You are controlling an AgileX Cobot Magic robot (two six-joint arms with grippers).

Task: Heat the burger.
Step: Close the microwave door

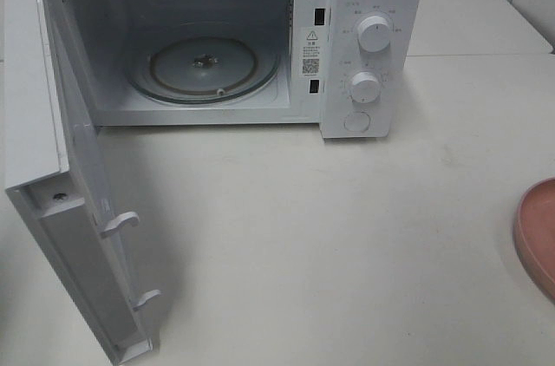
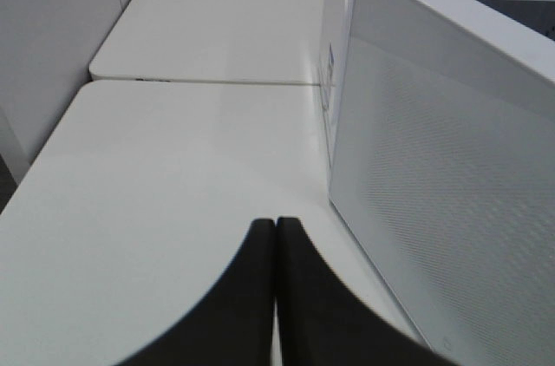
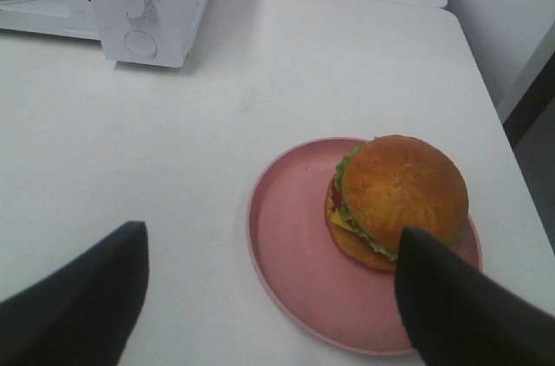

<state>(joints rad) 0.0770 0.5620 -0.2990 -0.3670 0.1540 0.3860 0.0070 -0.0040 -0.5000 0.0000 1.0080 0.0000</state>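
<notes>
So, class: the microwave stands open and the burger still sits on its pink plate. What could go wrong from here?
1. The burger sits off-centre, near the pink plate's rim, so a clumsy grab by the open right gripper might push it off.
2. The microwave door swings far out over the table; a carrying arm could clip it.

white tables [image 1: 347,236], pale wall [image 3: 494,10]

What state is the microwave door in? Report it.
Open. The microwave door is swung fully out to the left in the exterior high view, exposing the cavity and its bare glass turntable.
</notes>
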